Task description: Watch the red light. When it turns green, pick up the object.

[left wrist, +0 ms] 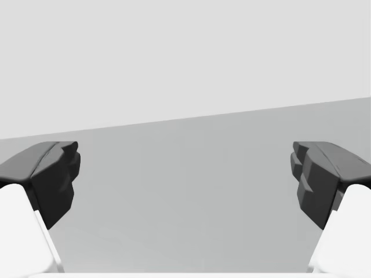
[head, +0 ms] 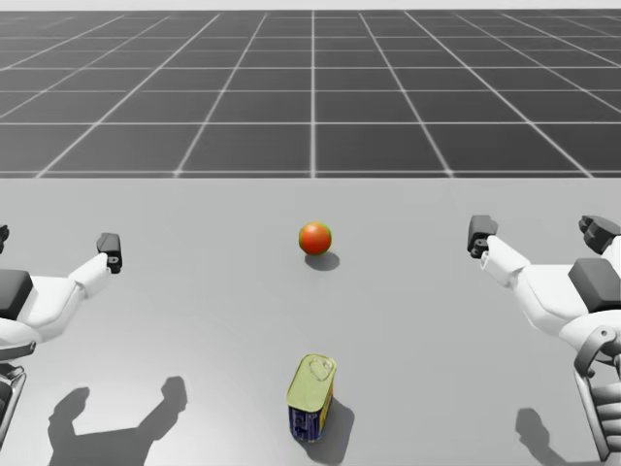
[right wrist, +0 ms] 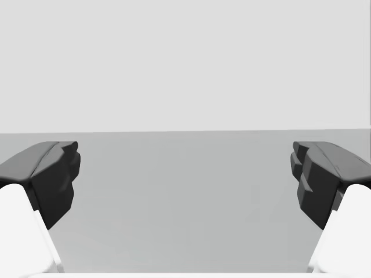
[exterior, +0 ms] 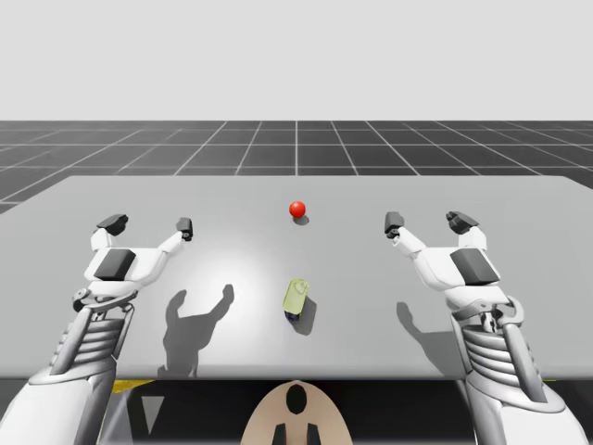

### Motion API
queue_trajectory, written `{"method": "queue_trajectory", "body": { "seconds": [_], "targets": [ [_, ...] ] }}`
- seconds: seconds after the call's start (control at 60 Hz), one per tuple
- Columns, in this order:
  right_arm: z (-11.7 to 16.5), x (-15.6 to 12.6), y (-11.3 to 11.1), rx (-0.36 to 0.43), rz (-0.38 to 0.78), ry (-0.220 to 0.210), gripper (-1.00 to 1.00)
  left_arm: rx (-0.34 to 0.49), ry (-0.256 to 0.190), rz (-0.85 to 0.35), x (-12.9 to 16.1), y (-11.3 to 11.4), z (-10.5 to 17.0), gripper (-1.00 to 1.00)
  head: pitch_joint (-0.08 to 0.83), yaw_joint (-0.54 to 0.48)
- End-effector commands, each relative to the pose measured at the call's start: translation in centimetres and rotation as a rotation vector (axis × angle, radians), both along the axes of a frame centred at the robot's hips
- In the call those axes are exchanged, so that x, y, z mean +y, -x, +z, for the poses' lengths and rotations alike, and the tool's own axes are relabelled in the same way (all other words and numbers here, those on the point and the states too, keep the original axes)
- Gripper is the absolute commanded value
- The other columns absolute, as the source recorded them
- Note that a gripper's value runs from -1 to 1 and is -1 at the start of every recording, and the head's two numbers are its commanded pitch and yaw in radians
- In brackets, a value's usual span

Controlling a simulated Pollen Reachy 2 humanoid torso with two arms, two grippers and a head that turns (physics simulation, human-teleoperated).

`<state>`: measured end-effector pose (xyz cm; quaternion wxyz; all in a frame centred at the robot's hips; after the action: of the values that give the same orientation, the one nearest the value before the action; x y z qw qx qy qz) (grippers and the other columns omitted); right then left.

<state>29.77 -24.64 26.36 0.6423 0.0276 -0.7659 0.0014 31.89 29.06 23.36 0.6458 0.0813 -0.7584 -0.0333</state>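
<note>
A red ball-shaped light (exterior: 297, 209) (head: 314, 237) sits on the grey table (exterior: 232, 199) at mid depth, near the centre. In front of it stands a small blue can with a yellow-green lid (exterior: 296, 299) (head: 311, 396). My left gripper (exterior: 148, 223) (left wrist: 185, 185) hovers open over the table's left side, well left of the can. Over the right side my right gripper (exterior: 432, 222) (head: 539, 234) (right wrist: 185, 185) is open too, well right of the can. Bare table lies between the fingers of each.
The table's far edge (exterior: 296, 176) runs behind the light, with a dark gridded floor (head: 310, 87) beyond. Arm shadows (exterior: 195, 320) fall on the table near its front edge.
</note>
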Motion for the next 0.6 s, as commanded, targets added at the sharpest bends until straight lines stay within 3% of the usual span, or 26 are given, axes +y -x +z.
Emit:
{"method": "queue_trajectory", "body": {
  "seconds": [0.017, 0.25, 0.467, 0.6],
  "targets": [
    [-0.02, 0.03, 0.00, -0.001, -0.001, -0.002, -1.00, -0.001, 0.000, 0.000, 0.01, 0.02, 0.01, -1.00, 0.424, 0.01],
    [-0.03, 0.07, -0.03, -0.001, -0.001, 0.002, -1.00, -0.001, 0.001, 0.000, 0.04, -0.01, -0.02, -1.00, 0.446, 0.00],
    [-0.11, 0.22, 0.00, 0.004, 0.006, 0.003, -1.00, 0.002, 0.003, 0.004, 0.01, -0.01, -0.04, -1.00, 0.584, 0.00],
    [-0.29, 0.56, -0.02, -0.001, 0.003, 0.029, -1.00, 0.003, 0.002, 0.005, 0.04, 0.02, -0.02, -1.00, 0.656, -0.01]
  ]
}}
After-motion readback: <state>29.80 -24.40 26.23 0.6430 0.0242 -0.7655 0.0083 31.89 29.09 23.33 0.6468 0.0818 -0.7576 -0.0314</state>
